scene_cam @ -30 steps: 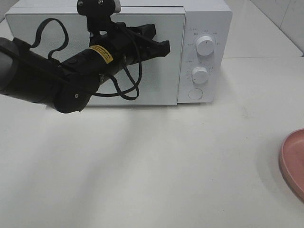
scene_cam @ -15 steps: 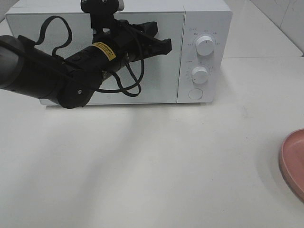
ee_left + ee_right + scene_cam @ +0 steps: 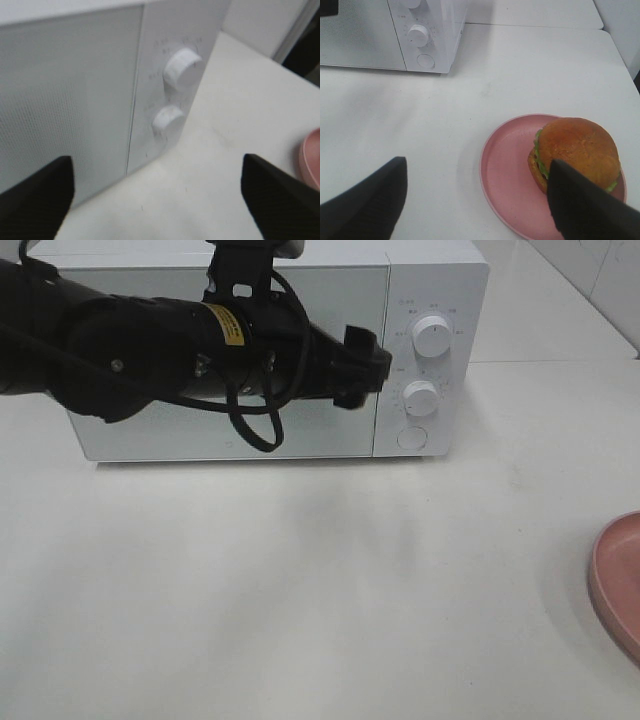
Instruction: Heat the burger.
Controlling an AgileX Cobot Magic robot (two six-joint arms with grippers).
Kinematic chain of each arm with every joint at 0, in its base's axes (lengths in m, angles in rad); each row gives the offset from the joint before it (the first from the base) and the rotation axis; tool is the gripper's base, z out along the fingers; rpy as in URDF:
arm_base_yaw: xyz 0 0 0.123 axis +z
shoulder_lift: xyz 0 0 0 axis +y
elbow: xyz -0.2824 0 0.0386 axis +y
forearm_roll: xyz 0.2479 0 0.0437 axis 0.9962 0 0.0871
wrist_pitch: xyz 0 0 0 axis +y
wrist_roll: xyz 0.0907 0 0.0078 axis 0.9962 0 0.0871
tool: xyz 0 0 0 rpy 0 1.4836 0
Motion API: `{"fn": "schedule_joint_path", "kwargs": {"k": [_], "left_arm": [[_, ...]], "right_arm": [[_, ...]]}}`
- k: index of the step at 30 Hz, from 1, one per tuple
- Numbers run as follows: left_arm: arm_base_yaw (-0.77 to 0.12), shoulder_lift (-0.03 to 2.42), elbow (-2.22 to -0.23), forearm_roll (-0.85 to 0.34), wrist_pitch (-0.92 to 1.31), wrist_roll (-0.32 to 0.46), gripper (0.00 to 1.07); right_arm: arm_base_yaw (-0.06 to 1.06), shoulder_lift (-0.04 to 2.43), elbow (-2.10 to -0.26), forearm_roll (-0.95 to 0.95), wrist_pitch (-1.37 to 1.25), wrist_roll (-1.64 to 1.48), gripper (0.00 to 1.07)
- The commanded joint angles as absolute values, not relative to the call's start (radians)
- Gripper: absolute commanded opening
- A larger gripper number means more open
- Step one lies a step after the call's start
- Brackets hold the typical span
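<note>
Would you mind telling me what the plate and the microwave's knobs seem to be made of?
The plate looks like matte pink plastic or melamine: even colour, soft sheen, no glaze glare. The knobs look like smooth white plastic, matching the casing.

A glossy golden-brown burger with a green lettuce frill [image 3: 575, 152] sits on a shallow pink round plate [image 3: 505, 185] on the white table [image 3: 520, 75]; a white microwave [image 3: 427, 30] stands well apart.

White table [image 3: 300, 590]: microwave [image 3: 430, 300], pink plate [image 3: 615, 575]
</note>
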State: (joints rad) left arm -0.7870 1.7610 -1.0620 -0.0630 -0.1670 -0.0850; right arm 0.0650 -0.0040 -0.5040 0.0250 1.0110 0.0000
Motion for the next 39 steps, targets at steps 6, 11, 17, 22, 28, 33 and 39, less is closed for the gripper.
{"fn": "schedule_joint_path", "kwargs": {"k": [6,11,17,22,28,33,39], "left_arm": [[-0.809,1.635,-1.059,-0.077,0.304,-0.074,1.00],[-0.809,1.559,-1.059,-0.052,0.574,-0.072,1.00],[-0.809,1.473,-1.059,-0.044,0.834,-0.064,1.00],[-0.764,1.392,-1.059,-0.016,0.968,-0.111,1.00],[-0.608,1.275,-1.059,-0.013,1.058,-0.115,1.00],[-0.436,1.171,-1.059,-0.013,1.161,-0.104,1.00],[-0.209,1.064,-1.032,-0.016,1.232,-0.085,1.00]], "right_arm": [[0.059,-0.031,-0.501,0.024,0.996,-0.008,0.75],[0.059,-0.031,-0.501,0.024,0.996,-0.008,0.75],[0.059,-0.031,-0.501,0.024,0.996,-0.008,0.75],[0.059,-0.031,-0.501,0.024,0.996,-0.008,0.75],[0.059,-0.031,-0.501,0.024,0.996,-0.008,0.75],[0.059,-0.031,-0.501,0.024,0.996,-0.008,0.75],[0.059,-0.031,-0.501,0.024,0.996,-0.008,0.75]]}}
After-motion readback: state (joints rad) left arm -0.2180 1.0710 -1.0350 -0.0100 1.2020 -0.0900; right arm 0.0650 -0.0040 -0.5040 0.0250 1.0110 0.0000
